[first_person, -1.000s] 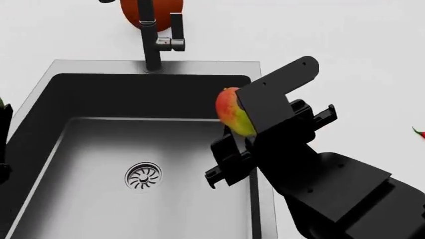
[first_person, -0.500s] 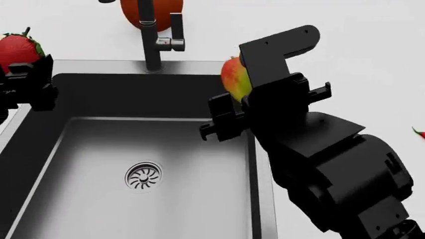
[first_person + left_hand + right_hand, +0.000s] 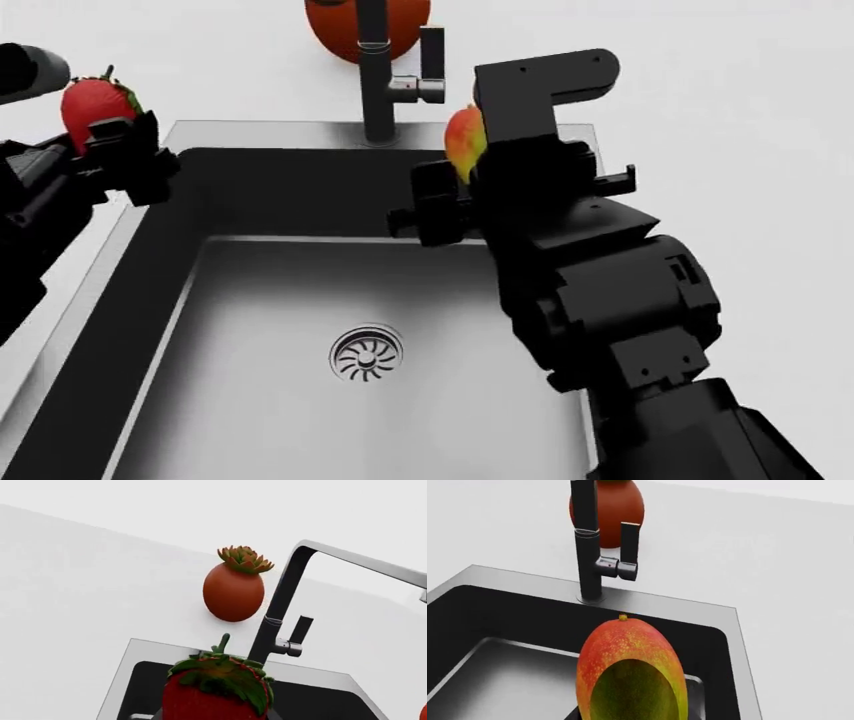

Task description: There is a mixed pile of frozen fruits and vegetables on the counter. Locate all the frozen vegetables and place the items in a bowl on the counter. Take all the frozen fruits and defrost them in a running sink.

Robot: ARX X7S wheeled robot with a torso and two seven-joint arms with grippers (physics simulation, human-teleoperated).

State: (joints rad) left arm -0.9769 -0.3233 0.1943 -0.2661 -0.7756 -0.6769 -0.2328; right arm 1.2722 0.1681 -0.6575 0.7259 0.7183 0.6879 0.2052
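My left gripper (image 3: pixel 110 132) is shut on the red strawberry (image 3: pixel 94 103), held above the sink's left rear rim (image 3: pixel 160 150). In the left wrist view the strawberry (image 3: pixel 215 694) fills the lower middle, leaves up. My right gripper (image 3: pixel 467 168) is shut on the red-yellow-green mango (image 3: pixel 462 138), held over the sink's right rear corner near the dark faucet (image 3: pixel 379 85). The mango (image 3: pixel 630 672) hangs above the steel basin (image 3: pixel 507 680). The round drain (image 3: pixel 367 355) lies below. No water shows at the faucet. The bowl and the frozen vegetables are out of view.
An orange-red pot (image 3: pixel 233 591) with a small succulent stands on the white counter (image 3: pixel 747 120) just behind the faucet (image 3: pixel 587 545). My right arm's black bulk covers the sink's right rim.
The left gripper came into view with the strawberry and now sits by the sink's left rear rim. The right gripper lifted the mango toward the faucet. The head view shifted, so the sink sits further right.
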